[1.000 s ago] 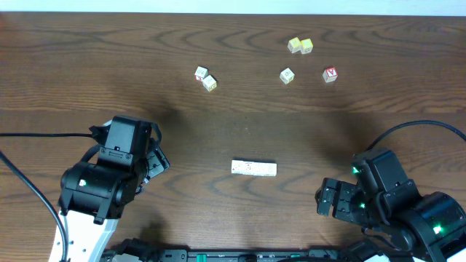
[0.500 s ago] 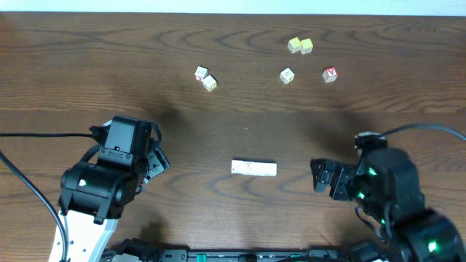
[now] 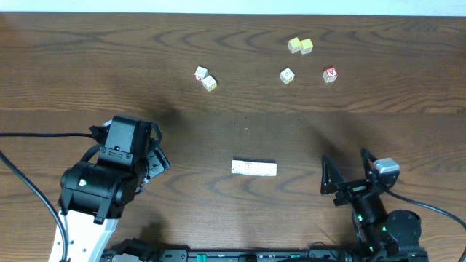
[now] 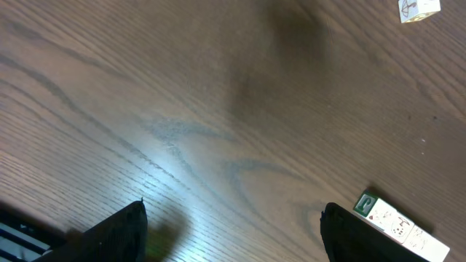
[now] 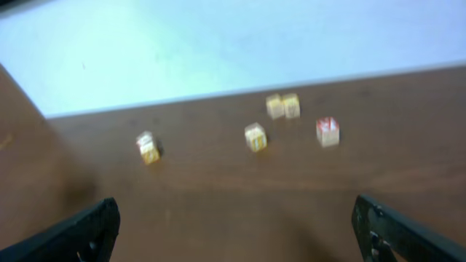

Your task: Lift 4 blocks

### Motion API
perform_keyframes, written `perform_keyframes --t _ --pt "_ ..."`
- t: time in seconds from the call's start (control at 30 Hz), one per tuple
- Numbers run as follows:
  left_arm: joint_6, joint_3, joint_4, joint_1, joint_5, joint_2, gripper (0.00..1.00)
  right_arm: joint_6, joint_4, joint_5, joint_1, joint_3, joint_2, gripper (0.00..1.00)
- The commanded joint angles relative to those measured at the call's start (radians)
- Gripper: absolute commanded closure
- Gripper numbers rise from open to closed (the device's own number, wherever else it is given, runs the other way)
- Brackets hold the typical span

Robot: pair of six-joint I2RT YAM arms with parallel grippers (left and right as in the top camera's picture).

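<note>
Right gripper (image 3: 345,173), jaws spread wide and empty, has swung up from its low rest to face the far side of the table (image 3: 87,65), probably to start its approach; row of four pale blocks (image 3: 254,168) lies untouched to its left, between it and the less widely spread left gripper (image 3: 159,159).

Four blocks (image 3: 253,168) in a row at the tabletop (image 3: 240,124) middle toward the near edge, left cube pair (image 3: 205,78) behind them, right cube pair (image 3: 300,46) by the far edge, lone cube (image 3: 287,76) and end cube (image 3: 330,74) just before that pair
</note>
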Motion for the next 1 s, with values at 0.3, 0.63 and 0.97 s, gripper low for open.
perform_keyframes --t 0.3,0.63,0.97 --pt "-0.006 0.01 -0.003 0.003 -0.017 0.0 0.23 -0.051 0.323 -0.014 -0.063 -0.206 -0.013 0.01" --pt "-0.006 0.01 -0.003 0.003 -0.017 0.0 0.23 -0.051 0.228 0.035 -0.079 -0.206 -0.013 0.01" --pt "-0.006 0.01 -0.003 0.003 -0.017 0.0 0.23 -0.051 0.23 0.035 -0.079 -0.206 -0.013 0.01"
